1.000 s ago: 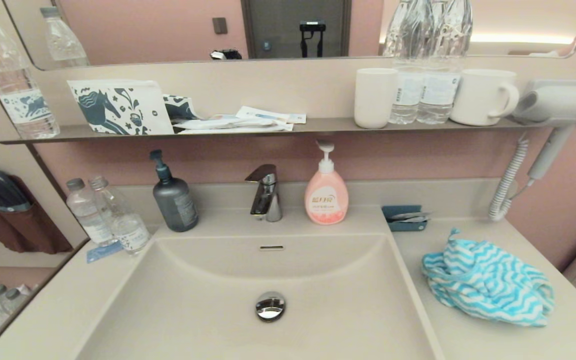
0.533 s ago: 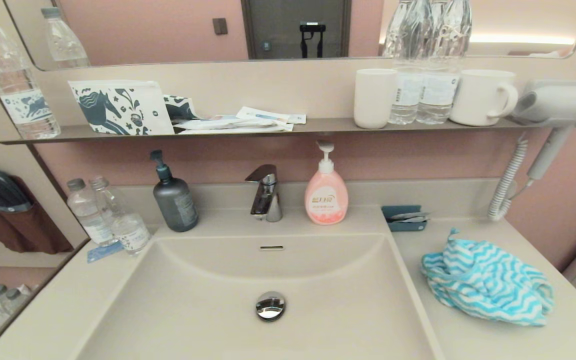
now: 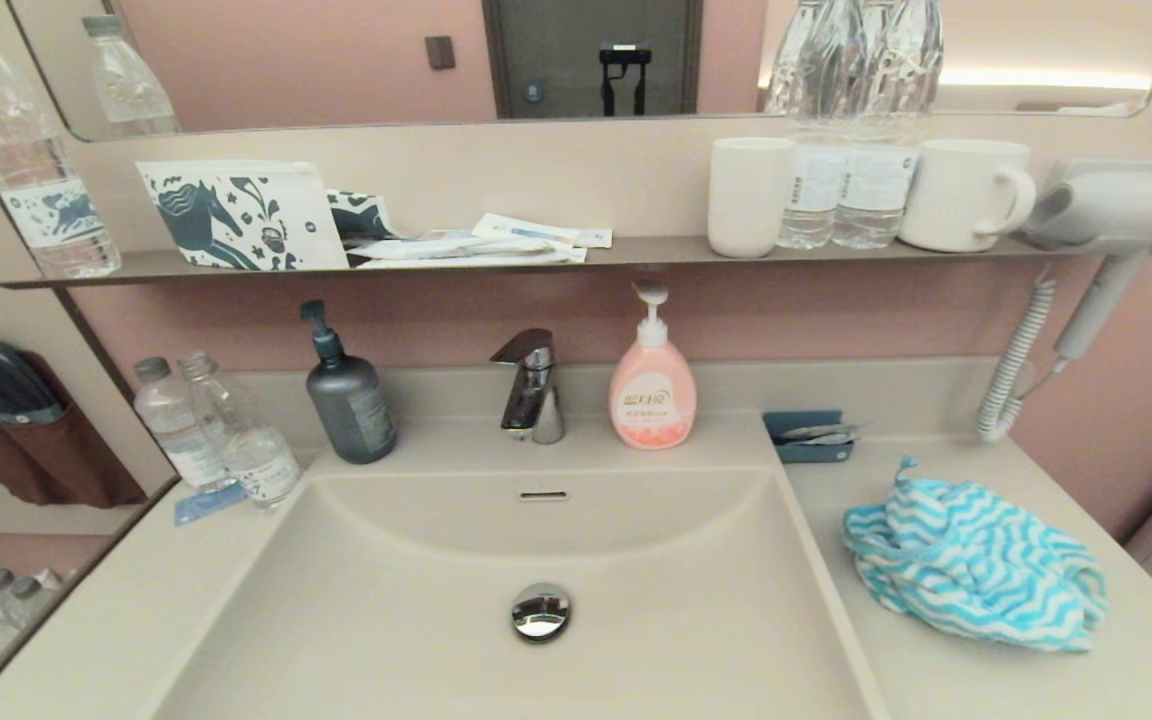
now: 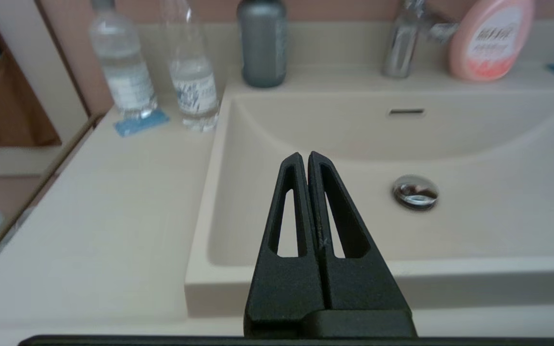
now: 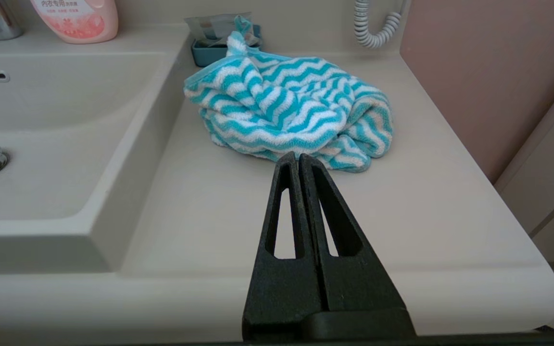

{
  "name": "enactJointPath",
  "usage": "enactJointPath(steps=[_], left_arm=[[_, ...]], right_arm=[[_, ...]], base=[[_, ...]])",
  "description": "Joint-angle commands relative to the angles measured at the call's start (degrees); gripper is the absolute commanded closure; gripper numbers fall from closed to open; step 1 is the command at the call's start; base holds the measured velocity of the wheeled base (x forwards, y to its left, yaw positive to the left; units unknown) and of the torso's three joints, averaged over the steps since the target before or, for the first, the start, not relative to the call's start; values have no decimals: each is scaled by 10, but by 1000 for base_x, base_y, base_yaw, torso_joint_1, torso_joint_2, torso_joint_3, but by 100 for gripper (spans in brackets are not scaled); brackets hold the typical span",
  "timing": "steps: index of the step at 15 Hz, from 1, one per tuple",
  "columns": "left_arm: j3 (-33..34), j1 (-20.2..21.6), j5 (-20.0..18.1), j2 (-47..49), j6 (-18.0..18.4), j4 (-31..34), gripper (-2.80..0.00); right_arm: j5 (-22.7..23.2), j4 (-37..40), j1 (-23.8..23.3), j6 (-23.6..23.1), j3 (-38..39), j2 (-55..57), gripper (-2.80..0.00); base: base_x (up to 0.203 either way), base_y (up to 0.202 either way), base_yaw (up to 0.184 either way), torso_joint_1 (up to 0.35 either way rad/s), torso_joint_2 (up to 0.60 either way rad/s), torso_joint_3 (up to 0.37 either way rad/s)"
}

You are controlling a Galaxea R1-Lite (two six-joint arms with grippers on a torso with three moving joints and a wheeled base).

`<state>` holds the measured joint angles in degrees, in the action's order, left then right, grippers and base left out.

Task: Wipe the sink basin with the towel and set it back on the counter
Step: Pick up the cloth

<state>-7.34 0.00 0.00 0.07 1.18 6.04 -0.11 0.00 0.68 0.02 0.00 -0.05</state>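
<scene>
The turquoise and white zigzag towel lies bunched on the beige counter to the right of the sink basin. The basin holds nothing; its chrome drain plug sits in the middle. Neither arm shows in the head view. My right gripper is shut and empty, held in front of the counter's front edge and pointing at the near side of the towel without touching it. My left gripper is shut and empty, held before the basin's front rim.
Behind the basin stand a chrome tap, a dark pump bottle and a pink soap bottle. Two water bottles stand at the back left. A small blue tray lies behind the towel. A hairdryer hangs on the right wall.
</scene>
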Motion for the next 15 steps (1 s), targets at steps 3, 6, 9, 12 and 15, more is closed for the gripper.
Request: enactJointPath(steps=[3,6,9,12,15], left_arm=[[48,0,16,-1,1,-39,0],[61,0,17,-1,0,-45,0],[72,0,13,-1,-3,-59,0],[72,0,4,-1,-4,-61,0],[73,0,6,-1,-5,-60,0]], right_arm=[[0,-1,0,1,0,0,0],[0,0,0,-1,0,0,0],[0,-1,0,-1,0,0,0],[0,0,0,2,0,0,0],[-1,0,0,3,0,0,0]], base=[[0,0,0,0,0,0],[0,0,0,0,0,0],[0,0,0,0,0,0],[0,0,0,0,0,0],[0,0,0,0,0,0]])
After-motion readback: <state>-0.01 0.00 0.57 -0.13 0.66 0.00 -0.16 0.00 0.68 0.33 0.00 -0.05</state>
